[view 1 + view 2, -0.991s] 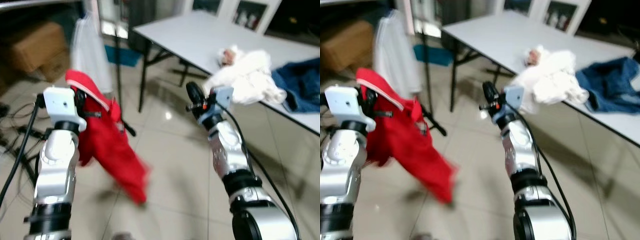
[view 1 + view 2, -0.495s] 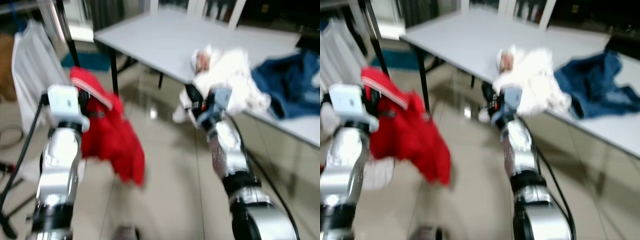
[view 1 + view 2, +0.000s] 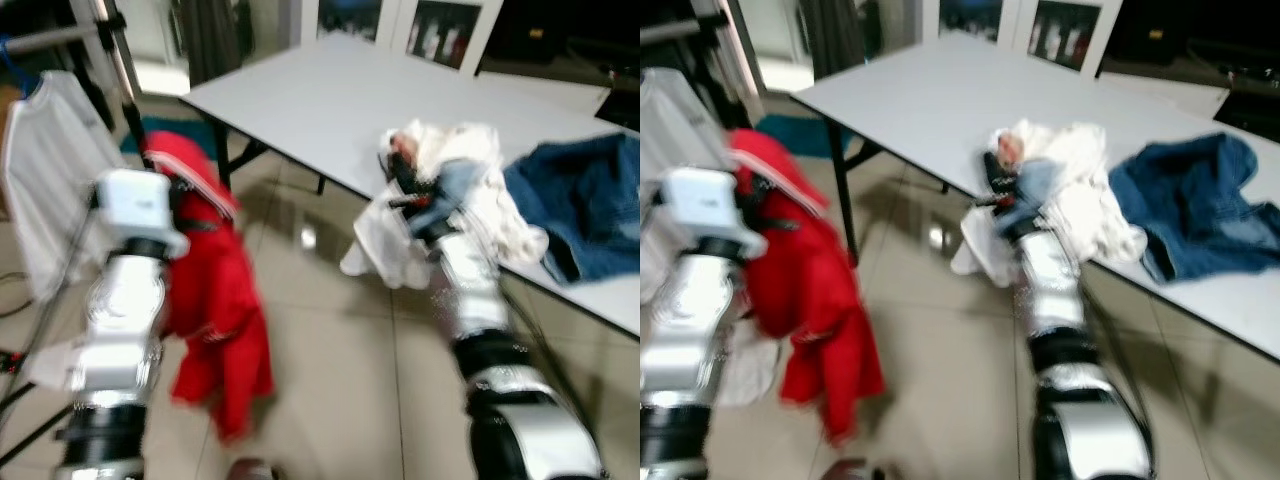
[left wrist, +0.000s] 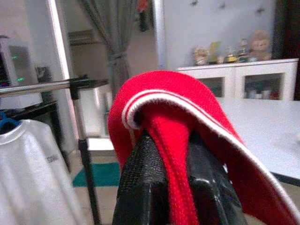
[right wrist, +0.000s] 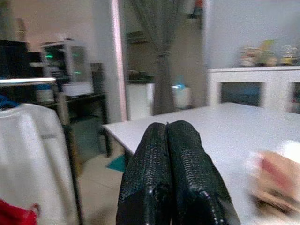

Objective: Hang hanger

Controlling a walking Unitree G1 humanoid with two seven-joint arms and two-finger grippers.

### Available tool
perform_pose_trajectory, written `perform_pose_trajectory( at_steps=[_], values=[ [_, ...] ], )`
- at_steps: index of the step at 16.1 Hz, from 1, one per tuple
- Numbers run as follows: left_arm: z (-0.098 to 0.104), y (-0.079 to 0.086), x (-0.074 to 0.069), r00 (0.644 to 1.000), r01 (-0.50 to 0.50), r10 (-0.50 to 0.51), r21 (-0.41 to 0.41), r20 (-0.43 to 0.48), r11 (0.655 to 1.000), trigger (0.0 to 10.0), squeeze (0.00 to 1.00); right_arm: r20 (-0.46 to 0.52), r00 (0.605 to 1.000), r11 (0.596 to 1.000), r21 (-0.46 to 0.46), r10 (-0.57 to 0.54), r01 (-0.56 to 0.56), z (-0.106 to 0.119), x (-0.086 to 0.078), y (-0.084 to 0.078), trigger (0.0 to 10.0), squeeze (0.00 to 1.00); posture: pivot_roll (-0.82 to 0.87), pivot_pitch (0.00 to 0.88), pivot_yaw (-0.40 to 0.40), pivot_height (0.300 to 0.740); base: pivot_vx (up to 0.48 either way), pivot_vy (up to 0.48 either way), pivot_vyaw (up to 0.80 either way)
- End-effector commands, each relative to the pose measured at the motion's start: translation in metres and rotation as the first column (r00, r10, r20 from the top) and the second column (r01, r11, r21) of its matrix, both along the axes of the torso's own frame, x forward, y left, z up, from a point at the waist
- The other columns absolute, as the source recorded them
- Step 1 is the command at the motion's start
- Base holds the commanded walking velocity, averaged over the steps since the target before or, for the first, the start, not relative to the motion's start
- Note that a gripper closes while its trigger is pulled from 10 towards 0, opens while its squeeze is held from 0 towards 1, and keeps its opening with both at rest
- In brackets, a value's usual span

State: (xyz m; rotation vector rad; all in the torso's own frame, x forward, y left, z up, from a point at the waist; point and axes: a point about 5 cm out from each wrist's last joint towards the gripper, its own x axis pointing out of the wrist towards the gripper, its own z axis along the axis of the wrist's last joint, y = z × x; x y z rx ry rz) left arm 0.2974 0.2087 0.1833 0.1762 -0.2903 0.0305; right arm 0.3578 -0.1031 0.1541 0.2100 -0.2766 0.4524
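A red garment [image 3: 215,310] with white trim hangs from my left gripper [image 4: 171,140], whose two black fingers are shut on a fold of it near the collar. No hanger can be made out inside the red cloth. The garment dangles down beside my left arm toward the floor. A metal clothes rack [image 4: 42,87] stands to the left, with a white shirt [image 3: 45,170] hanging on it from a blue hanger [image 4: 7,124]. My right gripper [image 5: 168,129] is held up in front of the table, fingers pressed together with nothing between them.
A long grey table [image 3: 320,100] runs across the right side. A pile of white clothes [image 3: 470,190] and a blue denim garment [image 3: 590,210] lie on it. The rack's dark pole [image 3: 125,75] rises beside the red garment. Tiled floor [image 3: 330,380] spreads between rack and table.
The camera has swung, so rack and table have shifted in view. The red garment has swung from flaring sideways to hanging down. My right gripper now stands before the white pile.
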Motion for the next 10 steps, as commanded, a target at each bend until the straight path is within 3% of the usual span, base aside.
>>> perform_pose_trajectory(
  at_steps=[1, 8, 10],
  values=[
    [0.014, -0.009, 0.003, 0.998, 0.032, -0.033, 0.008, 0.055, 0.999, 10.0, 0.00, 0.009, 0.999, 0.999, -0.001, -0.046, 0.046, 0.003, 0.003, -0.016, 10.0, 0.00, 0.13, 0.012, -0.042, 0.740, 0.480, 0.000, 0.00],
    [0.033, -0.008, 0.004, 0.993, 0.047, -0.052, 0.046, 0.102, 0.998, 10.0, 0.00, 0.024, 0.999, 0.999, 0.012, -0.039, 0.039, 0.009, 0.005, -0.011, 10.0, 0.00, 0.14, 0.014, -0.037, 0.740, 0.480, 0.000, 0.00],
    [0.050, -0.009, 0.006, 0.988, 0.062, -0.073, 0.083, 0.138, 0.995, 10.0, 0.00, 0.029, 0.999, 0.999, 0.013, -0.035, 0.035, 0.010, 0.005, -0.010, 10.0, 0.00, 0.14, 0.014, -0.037, 0.740, 0.480, 0.000, 0.00]
  ],
)
